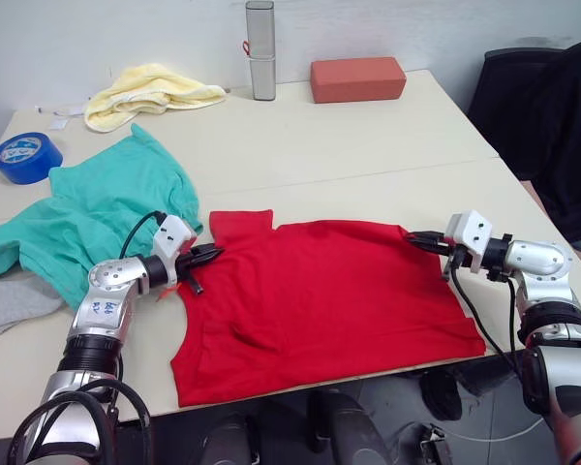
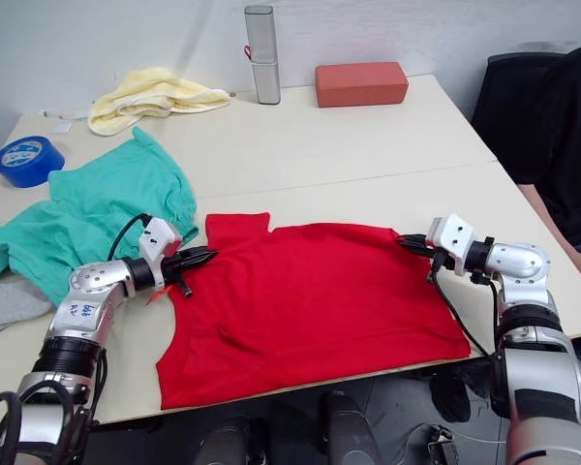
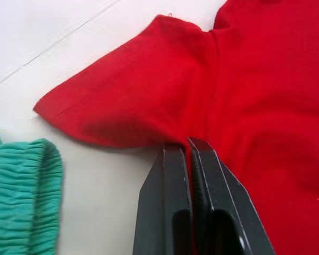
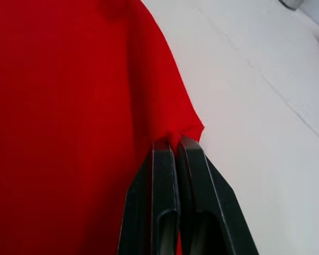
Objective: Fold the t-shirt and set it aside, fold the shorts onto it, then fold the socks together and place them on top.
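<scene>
The red t-shirt (image 1: 320, 300) lies spread flat at the table's front middle. My left gripper (image 1: 211, 254) is shut on the t-shirt's edge beside the sleeve (image 3: 122, 101), its two fingers pressed together on the fabric. My right gripper (image 1: 413, 238) is shut on the t-shirt's far right corner (image 4: 189, 127). The teal shorts (image 1: 97, 213) lie crumpled to the left, just beyond my left gripper. A grey sock (image 1: 15, 302) peeks out from under the shorts at the left edge.
A pale yellow cloth (image 1: 145, 92), a blue tape roll (image 1: 24, 155), an upright grey case (image 1: 260, 50) and a red-brown block (image 1: 356, 78) sit along the back. A person in black (image 1: 557, 136) is at the table's right side.
</scene>
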